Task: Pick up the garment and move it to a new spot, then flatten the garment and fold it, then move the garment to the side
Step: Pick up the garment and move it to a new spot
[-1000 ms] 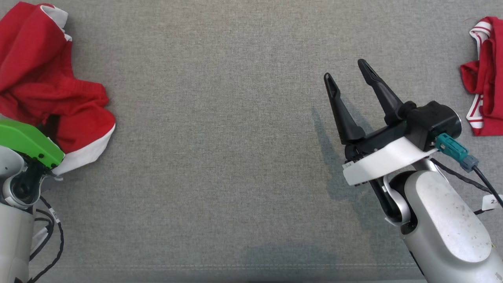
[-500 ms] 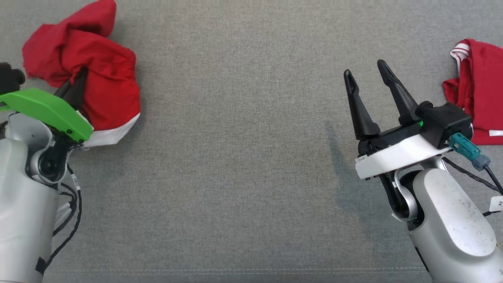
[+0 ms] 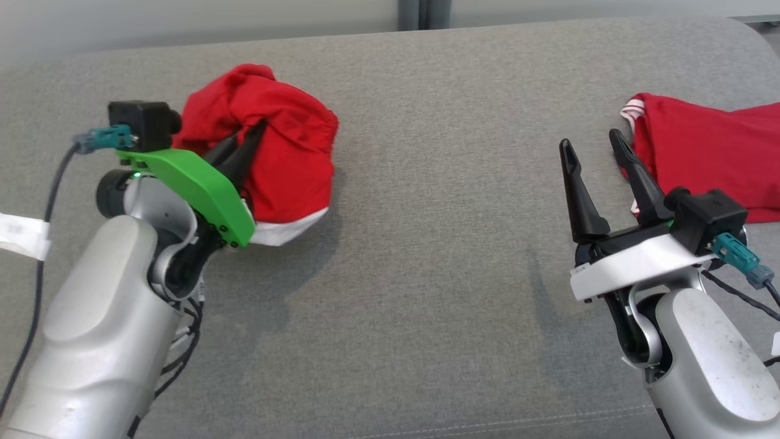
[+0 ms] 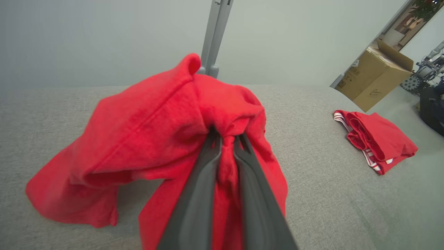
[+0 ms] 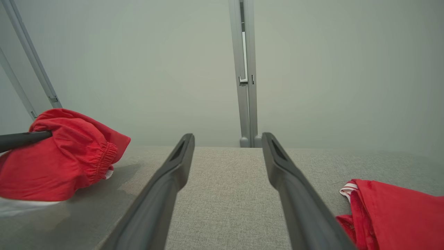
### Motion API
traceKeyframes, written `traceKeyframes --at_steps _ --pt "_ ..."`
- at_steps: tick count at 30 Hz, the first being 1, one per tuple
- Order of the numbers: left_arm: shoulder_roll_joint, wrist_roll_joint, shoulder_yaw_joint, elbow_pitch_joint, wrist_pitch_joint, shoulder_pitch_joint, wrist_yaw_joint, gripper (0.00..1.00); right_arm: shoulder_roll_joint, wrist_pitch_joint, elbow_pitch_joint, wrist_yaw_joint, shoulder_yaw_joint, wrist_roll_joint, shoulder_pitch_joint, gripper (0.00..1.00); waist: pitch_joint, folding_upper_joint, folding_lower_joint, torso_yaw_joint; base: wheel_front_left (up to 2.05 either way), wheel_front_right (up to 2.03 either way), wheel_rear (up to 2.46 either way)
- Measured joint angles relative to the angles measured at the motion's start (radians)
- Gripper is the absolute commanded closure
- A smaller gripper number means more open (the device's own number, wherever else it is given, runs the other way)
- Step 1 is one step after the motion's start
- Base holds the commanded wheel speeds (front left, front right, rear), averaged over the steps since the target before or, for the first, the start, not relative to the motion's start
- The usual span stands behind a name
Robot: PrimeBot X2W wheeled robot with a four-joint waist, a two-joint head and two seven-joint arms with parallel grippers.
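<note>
A crumpled red garment (image 3: 286,158) with a white hem hangs bunched above the grey cloth surface (image 3: 426,244) at the left. My left gripper (image 3: 253,131) is shut on a pinch of its fabric; in the left wrist view the garment (image 4: 138,139) drapes around both dark fingers (image 4: 197,194) of the left gripper (image 4: 227,139). The right wrist view has the garment (image 5: 62,159) at its left, lifted over its shadow. My right gripper (image 3: 590,145) stands open over the surface at the right, and the right gripper (image 5: 227,139) has nothing between its fingers.
A second red garment (image 3: 707,158) with striped white trim lies at the right, just beyond my right fingers, also seen as a folded red pile (image 4: 376,139). A cardboard box (image 4: 373,78) stands beyond the surface's far edge. A pale wall and grey post (image 5: 246,86) back the scene.
The head camera has tilted up, shifting the whole picture. My left gripper has shut on the red garment and raised it off the surface, moving toward the middle. The right gripper stays open.
</note>
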Motion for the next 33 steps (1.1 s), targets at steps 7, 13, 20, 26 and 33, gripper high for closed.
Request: traceKeyframes --at_steps 7,13,20,26,33 --pt "-0.06 -0.011 -0.045 -0.054 0.009 0.035 -0.001 1.0 -0.002 0.0 -0.018 0.0 0.0 0.016 0.035 0.0 -0.03 0.0 -0.0001 -0.084 0.0 0.0 0.0" --pt "-0.08 -0.011 -0.075 -0.083 0.016 0.044 -0.001 1.0 -0.006 0.0 -0.036 0.0 -0.003 0.02 0.04 0.0 -0.04 0.0 0.0 -0.162 0.0 0.0 0.0" --pt "-0.105 -0.011 -0.105 -0.067 0.025 0.1 -0.001 0.0 -0.008 0.0 -0.048 0.0 -0.012 0.028 0.061 0.0 -0.035 0.0 0.0 -0.244 0.0 0.0 0.0" --pt "-0.127 -0.011 -0.106 -0.073 0.002 0.11 -0.001 0.0 -0.028 -0.001 -0.057 -0.016 -0.047 0.036 0.091 0.0 -0.02 0.0 0.0 -0.261 0.0 0.0 0.0" --pt "-0.108 -0.003 -0.103 -0.087 -0.036 0.112 -0.001 0.0 -0.029 -0.001 -0.057 -0.016 -0.048 0.037 0.095 0.0 -0.027 0.0 0.0 -0.219 0.0 0.0 0.0"
